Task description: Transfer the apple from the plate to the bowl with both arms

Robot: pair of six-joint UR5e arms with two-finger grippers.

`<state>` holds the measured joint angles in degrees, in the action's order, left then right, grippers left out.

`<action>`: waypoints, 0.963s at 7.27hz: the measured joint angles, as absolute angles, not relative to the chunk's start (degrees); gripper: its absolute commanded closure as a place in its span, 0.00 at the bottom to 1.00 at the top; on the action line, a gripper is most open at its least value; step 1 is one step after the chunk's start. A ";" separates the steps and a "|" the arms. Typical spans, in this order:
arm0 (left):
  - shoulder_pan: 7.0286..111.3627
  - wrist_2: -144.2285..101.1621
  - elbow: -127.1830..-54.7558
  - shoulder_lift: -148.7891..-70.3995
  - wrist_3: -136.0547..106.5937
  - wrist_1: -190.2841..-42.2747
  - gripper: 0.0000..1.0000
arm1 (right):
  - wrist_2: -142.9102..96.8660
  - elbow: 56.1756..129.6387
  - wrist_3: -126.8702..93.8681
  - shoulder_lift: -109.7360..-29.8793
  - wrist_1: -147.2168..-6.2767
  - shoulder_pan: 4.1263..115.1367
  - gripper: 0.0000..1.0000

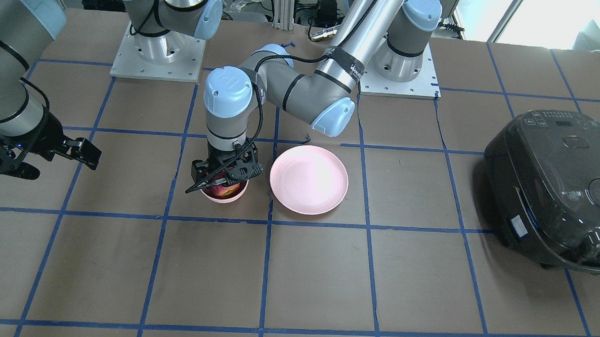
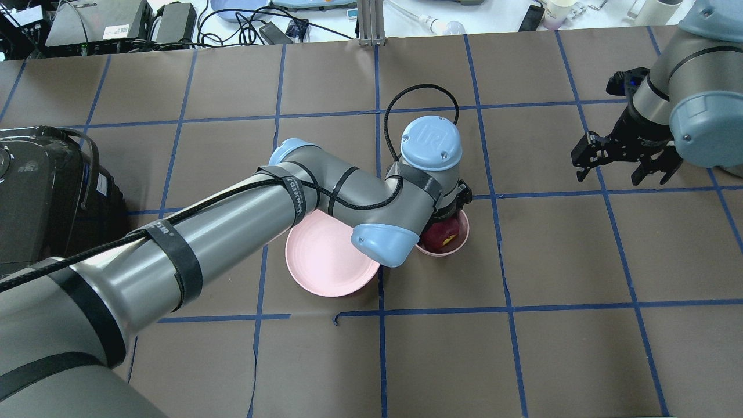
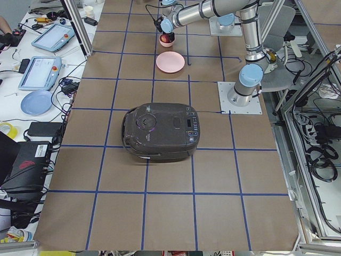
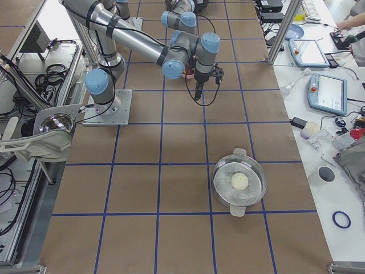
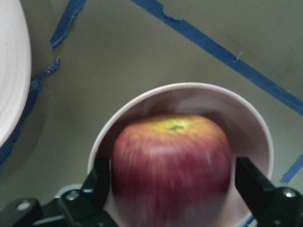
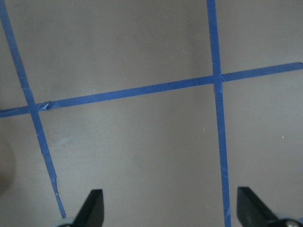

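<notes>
The dark red apple (image 5: 170,165) with a yellowish top sits inside the small pink bowl (image 5: 189,87). It also shows in the front view (image 1: 223,189) and the overhead view (image 2: 439,233). My left gripper (image 5: 170,189) hangs over the bowl (image 1: 223,199), open, with one finger on each side of the apple and a thin gap at the right finger. The wide pink plate (image 1: 309,179) lies bare beside the bowl (image 2: 458,242). My right gripper (image 2: 624,171) is open and empty above bare table, well away from the bowl.
A dark rice cooker (image 1: 557,190) stands at the table's end on my left side (image 2: 35,191). Blue tape lines grid the brown table top. A metal pot (image 4: 239,181) with a white knob on its clear lid shows in the exterior right view.
</notes>
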<state>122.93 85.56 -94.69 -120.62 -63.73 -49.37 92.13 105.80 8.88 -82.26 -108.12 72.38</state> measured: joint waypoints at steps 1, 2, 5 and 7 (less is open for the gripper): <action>122.75 85.77 -93.85 -120.00 -61.24 -49.54 0.00 | 92.20 105.57 8.88 -82.38 -108.07 72.35 0.00; 121.85 85.90 -92.96 -118.45 -57.64 -50.79 0.00 | 92.67 104.64 8.90 -82.98 -107.69 72.39 0.00; 117.21 85.51 -88.91 -108.87 -43.63 -64.44 0.00 | 92.84 94.65 8.15 -85.85 -97.72 74.95 0.00; 114.50 85.60 -86.84 -100.71 -34.07 -74.84 0.00 | 92.50 87.55 6.70 -86.74 -91.72 79.64 0.00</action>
